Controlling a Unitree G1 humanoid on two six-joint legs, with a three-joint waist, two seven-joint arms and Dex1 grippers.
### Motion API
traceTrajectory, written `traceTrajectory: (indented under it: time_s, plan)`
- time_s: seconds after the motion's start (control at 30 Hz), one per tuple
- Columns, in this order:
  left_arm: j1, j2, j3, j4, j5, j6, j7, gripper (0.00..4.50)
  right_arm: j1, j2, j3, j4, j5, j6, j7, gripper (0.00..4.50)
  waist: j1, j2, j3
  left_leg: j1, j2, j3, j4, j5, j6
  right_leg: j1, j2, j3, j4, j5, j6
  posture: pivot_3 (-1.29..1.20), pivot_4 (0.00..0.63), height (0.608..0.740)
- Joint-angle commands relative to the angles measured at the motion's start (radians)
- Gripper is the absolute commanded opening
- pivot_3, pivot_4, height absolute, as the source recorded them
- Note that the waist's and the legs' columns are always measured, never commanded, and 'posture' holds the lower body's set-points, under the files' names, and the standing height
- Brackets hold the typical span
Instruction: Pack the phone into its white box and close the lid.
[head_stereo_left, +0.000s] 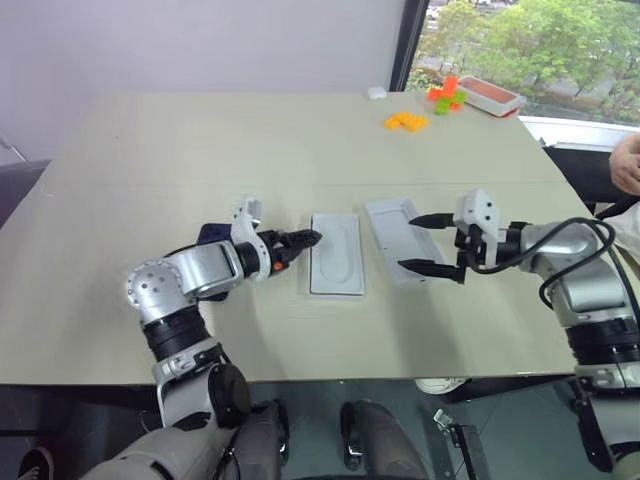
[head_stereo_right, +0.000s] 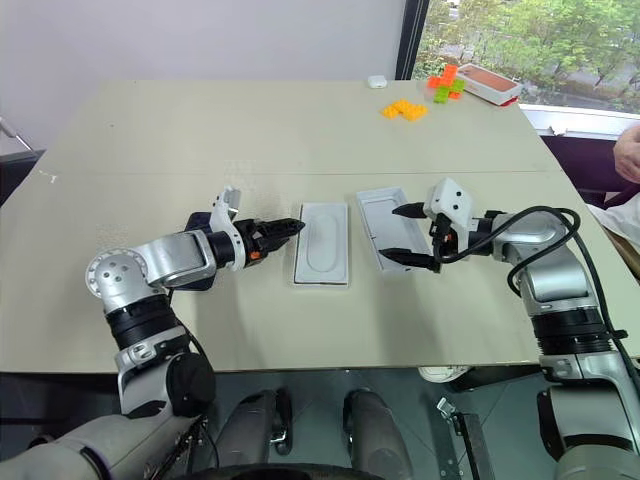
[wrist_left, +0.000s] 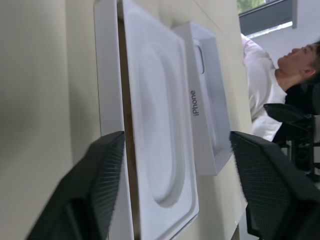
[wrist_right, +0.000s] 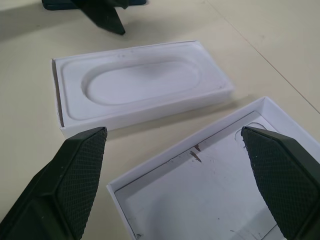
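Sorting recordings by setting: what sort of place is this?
Probably an office or lab: a wide beige table beside a big window onto green trees, with orange and green toy blocks near its far edge.

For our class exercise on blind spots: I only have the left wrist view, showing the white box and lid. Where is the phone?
Observer: The phone lies on the table, on the robot's left of the white box.
Operator: What is the right gripper doing?
Observer: The right gripper hovers over the lid, jaws open.
Operator: Anything else on the table?
Observer: Orange blocks near the far edge.
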Motion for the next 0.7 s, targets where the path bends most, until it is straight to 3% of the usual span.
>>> traceTrajectory:
  time_s: [0.03,0.17,0.27,0.33,0.43,0.5,0.67,0.7]
  plan:
    - [-0.054,0.088,-0.014,0.006,-0.062,0.008,-0.028,3.34,-0.035,0.01,-0.01,-0.012,-0.001,-0.014,-0.01,4.5,-0.001,0.0,0.0,0.0,0.0,0.0,0.0,0.0,0.0,0.0,0.0,0.0,0.0,0.0,0.0,0.0,0.15,0.74]
    - [-0.025,0.247,-0.13,-0.095,-0.024,-0.053,-0.198,3.34,-0.09,0.052,-0.01,0.015,-0.024,-0.014,-0.08,4.5,-0.005,0.0,0.0,0.0,0.0,0.0,0.0,0.0,0.0,0.0,0.0,0.0,0.0,0.0,0.0,0.0,0.15,0.74]
    - [0.099,0.448,-0.355,-0.262,0.184,-0.358,-0.512,3.34,-0.138,0.112,0.02,0.002,-0.061,0.02,-0.16,4.5,-0.01,0.001,0.0,0.001,0.0,0.003,-0.002,0.0,-0.001,-0.002,0.0,0.001,0.0,0.0,0.0,0.0,0.15,0.74]
    - [0.176,0.542,-0.435,-0.306,0.275,-0.52,-0.688,3.34,-0.148,0.163,0.034,-0.054,-0.04,0.068,-0.188,4.5,-0.007,0.001,0.0,0.001,0.001,0.003,-0.005,0.001,-0.004,-0.003,-0.002,0.001,0.0,-0.001,-0.003,0.0,0.15,0.74]
    - [0.271,0.631,-0.493,-0.323,0.416,-0.781,-0.88,3.4,-0.155,0.21,0.079,-0.098,-0.074,0.119,-0.233,3.68,-0.001,0.001,-0.001,-0.001,0.002,0.003,-0.008,0.0,-0.008,-0.007,-0.006,0.001,0.0,-0.001,-0.005,0.0,0.15,0.74]
    - [0.329,0.661,-0.477,-0.3,0.479,-0.929,-0.974,3.4,-0.166,0.247,0.137,-0.112,-0.135,0.142,-0.29,2.72,-0.002,0.001,-0.001,-0.003,0.001,0.004,-0.009,0.0,-0.008,-0.01,-0.009,0.001,0.0,0.0,-0.006,0.0,0.15,0.74]
    - [0.374,0.649,-0.403,-0.276,0.475,-1.053,-1.049,3.4,-0.175,0.262,0.24,-0.104,-0.286,0.102,-0.374,0.16,-0.003,0.001,-0.001,-0.004,-0.001,0.014,-0.019,0.0,-0.008,-0.012,-0.019,0.001,-0.006,0.001,-0.009,0.0,0.15,0.74]
    - [0.38,0.643,-0.387,-0.282,0.468,-1.073,-1.059,3.4,-0.173,0.261,0.262,-0.108,-0.309,0.091,-0.376,0.07,-0.003,0.001,-0.001,-0.004,0.0,0.016,-0.019,0.0,-0.008,-0.013,-0.02,0.0,-0.006,0.001,-0.009,0.0,0.15,0.74]
